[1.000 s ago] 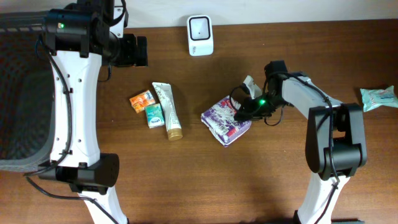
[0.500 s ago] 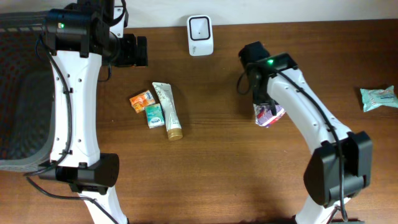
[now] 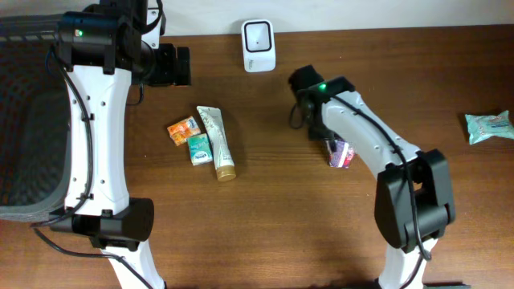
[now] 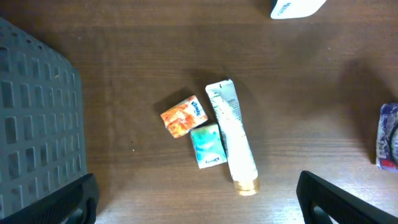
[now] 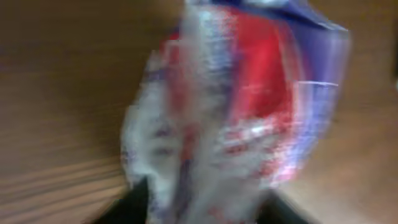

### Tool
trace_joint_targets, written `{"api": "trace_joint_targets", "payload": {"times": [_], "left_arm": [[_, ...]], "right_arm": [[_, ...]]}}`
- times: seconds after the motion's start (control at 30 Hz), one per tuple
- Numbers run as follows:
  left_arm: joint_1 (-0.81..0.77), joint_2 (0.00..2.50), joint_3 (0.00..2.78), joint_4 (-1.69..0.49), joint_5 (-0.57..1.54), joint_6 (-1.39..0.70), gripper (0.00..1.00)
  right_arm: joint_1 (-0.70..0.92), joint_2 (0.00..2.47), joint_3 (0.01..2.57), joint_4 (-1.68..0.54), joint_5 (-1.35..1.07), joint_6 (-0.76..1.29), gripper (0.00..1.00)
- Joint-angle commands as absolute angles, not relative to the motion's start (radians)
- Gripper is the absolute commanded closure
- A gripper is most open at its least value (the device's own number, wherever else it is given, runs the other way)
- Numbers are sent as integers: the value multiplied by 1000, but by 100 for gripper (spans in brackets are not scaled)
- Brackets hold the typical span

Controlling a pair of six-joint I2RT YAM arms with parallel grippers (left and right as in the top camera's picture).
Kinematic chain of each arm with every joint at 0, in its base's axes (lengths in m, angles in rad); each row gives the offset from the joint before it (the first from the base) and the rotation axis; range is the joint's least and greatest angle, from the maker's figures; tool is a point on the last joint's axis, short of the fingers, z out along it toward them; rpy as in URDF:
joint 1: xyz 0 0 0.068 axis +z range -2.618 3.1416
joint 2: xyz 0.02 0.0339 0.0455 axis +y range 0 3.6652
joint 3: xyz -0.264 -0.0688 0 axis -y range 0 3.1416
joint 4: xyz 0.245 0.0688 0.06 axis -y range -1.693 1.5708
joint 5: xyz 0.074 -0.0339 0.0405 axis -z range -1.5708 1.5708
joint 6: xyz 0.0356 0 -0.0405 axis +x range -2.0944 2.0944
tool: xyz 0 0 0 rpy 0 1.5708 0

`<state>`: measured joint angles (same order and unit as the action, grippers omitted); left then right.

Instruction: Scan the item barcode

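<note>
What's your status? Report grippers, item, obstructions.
Left gripper open, empty. Right gripper at purple packet, grip unclear, view blurred. Packet short of scanner; nothing between.

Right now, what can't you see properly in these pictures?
- Right wrist: the purple packet is blurred, so no barcode is readable.
- Overhead: the right arm covers most of the packet and the right tool.
- Left wrist: the packet is cut by the right edge, the scanner by the top edge.

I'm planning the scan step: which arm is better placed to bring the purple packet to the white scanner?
Right. The right fingers are at the purple packet, which fills its wrist view; blur hides whether they grip it. The left fingers stand wide open and empty, far off by the basket.
</note>
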<state>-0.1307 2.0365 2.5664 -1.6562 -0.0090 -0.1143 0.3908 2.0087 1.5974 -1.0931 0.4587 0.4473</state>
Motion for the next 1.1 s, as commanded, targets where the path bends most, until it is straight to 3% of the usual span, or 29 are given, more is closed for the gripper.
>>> {"api": "trace_joint_targets", "payload": {"times": [0.0,0.13,0.37,0.5,0.6,0.9,0.93,1.0,1.03,1.07], "left_arm": [[-134,2036,2566,-1655,-15,-119,1],[-134,2036,2566,-1655,-15,-119,1],[-134,2036,2566,-1655,-15,-119,1],[-134,2036,2566,-1655,-15,-119,1],[-134,2036,2566,-1655,-15,-119,1],[-134,2036,2566,-1655,-15,-119,1],[-134,2036,2566,-1655,-15,-119,1],[-134,2036,2566,-1655,-15,-119,1],[-134,2036,2566,-1655,-15,-119,1],[-134,2036,2566,-1655,-15,-119,1]], "right_arm": [[457,2020,1596,-1031,257,441,29],[477,2020,1689,-1037,4,396,19],[311,2020,1858,-1159,-36,337,1],[109,2027,1831,-1172,-283,127,13],[-1,2051,1771,-1167,-439,1,29],[-39,2107,1433,-868,-626,-37,32],[-40,2107,1404,-834,-662,-37,42],[-39,2107,1376,-787,-743,-35,85],[-39,2107,1376,-768,-769,-12,96],[-38,2107,1377,-746,-794,18,96]]}}
